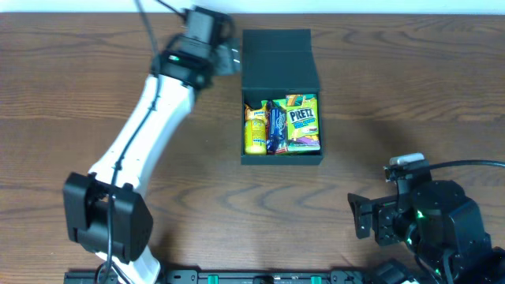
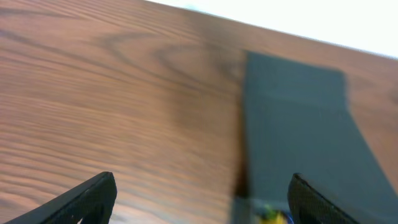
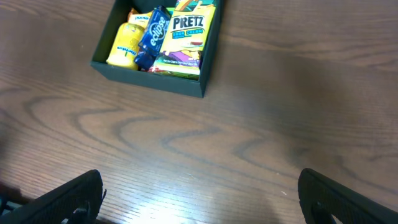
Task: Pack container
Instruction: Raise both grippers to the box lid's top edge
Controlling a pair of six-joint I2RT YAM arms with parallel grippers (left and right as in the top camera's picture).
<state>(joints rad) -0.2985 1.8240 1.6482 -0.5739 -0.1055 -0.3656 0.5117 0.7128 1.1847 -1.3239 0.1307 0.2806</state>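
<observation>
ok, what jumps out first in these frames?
The open container sits centre of the overhead view, flap lid folded back, packed with bright snacks: a green Pretz box, a blue packet and a yellow packet. The left gripper hovers open by the lid's left edge; the right gripper sits open, well clear, low right.
</observation>
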